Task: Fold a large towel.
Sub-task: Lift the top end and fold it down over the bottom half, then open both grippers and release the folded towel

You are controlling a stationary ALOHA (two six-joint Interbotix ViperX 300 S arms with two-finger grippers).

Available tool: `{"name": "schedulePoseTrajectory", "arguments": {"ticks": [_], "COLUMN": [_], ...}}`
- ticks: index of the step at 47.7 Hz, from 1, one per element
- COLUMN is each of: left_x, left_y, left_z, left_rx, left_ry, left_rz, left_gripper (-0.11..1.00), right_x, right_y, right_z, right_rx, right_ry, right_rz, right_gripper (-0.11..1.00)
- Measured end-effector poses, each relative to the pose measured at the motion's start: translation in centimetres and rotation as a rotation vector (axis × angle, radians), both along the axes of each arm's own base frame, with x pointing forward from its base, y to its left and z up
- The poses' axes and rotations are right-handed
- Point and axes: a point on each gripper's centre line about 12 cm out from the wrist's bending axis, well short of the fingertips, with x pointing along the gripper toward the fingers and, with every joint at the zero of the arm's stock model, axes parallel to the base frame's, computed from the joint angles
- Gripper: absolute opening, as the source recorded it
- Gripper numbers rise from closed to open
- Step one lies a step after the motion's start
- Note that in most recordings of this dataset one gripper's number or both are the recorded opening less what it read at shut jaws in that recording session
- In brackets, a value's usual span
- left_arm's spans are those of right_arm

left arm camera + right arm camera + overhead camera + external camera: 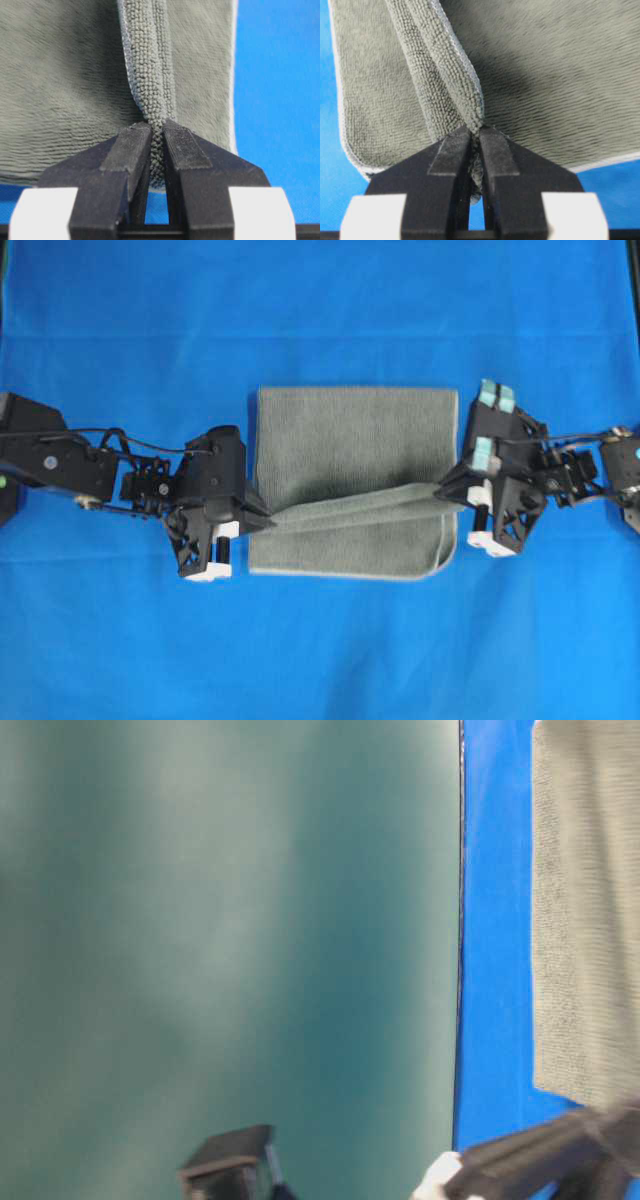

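Bare blue table covering (320, 310) is lying open along the top and bottom of the overhead frame. Across mid-frame, the large towel (350, 440) and its raised strip are blocking passage, with the left gripper (268, 521) and right gripper (447, 490) occupying either end.

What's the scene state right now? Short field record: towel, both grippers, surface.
towel: large towel, grey-green, lying on the cover, one edge lifted into a taut band between the two grippers
left gripper: left gripper, jaws closed on the towel's left end
right gripper: right gripper, jaws closed on the towel's right end
surface: blue table covering
fold: not finished; lifted band hangs over the towel's lower half in the overhead view
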Motion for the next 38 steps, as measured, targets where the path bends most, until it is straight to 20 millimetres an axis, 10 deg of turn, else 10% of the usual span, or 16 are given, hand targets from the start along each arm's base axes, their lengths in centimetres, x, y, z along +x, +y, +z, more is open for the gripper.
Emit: {"name": "schedulePoseTrajectory", "arguments": {"ticks": [19,30,38], "left_x": [0.1,-0.4,-0.8], "left_y": [-0.8,-2.0,-3.2], "left_z": [0.0,-0.2,1.7], "left_rx": [-0.005,0.002,-0.006], "left_ry": [-0.001,0.038,0.015], "left_rz": [-0.019,-0.054,-0.089], "left_gripper": [0.14,0.68,0.65], "right_x": [0.6,1.2,1.6], "right_y": [1.4,3.2,5.1], "right_z": [-1.1,-0.4,1.0], "right_rx": [0.035,0.031,0.007], "right_ry": [0.001,-0.010,0.001], "right_rz": [0.029,0.086,0.135], "right_gripper": [0.05,0.67,0.64]}}
